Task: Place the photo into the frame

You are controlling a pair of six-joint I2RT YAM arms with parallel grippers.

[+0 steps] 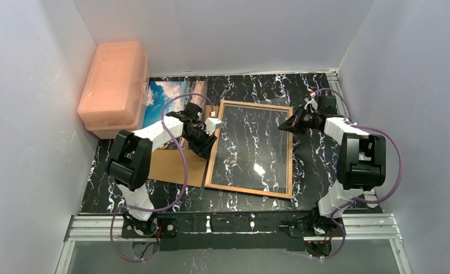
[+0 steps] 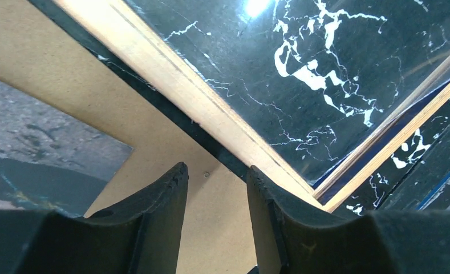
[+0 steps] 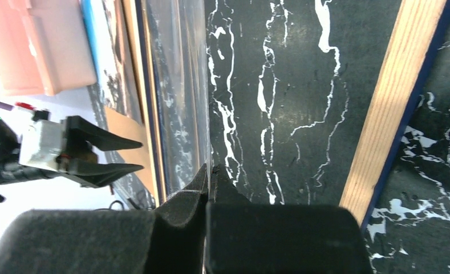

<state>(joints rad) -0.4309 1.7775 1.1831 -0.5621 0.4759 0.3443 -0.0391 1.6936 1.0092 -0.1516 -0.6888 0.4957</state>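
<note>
The black marble tabletop (image 1: 251, 85) holds the frame (image 1: 248, 191) lying flat in the middle, wood side up; a pink box (image 1: 114, 85) sits far left of the frame; a brown board (image 1: 168, 165) lies just left of it; the photo (image 1: 164, 97) lies left too, overlapping the board; the left tool (image 2: 215, 170) hangs half open over the board beside the frame, holding nothing; the right tool (image 3: 211, 170) is shut tight at the frame's clear pane; I cannot tell if it pinches it.

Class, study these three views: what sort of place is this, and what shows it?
Probably a robot test cell in a lab: plain white walls box in a black marble-patterned tabletop, and two black-and-white robot arms are bolted to an aluminium rail at its near edge.
</note>
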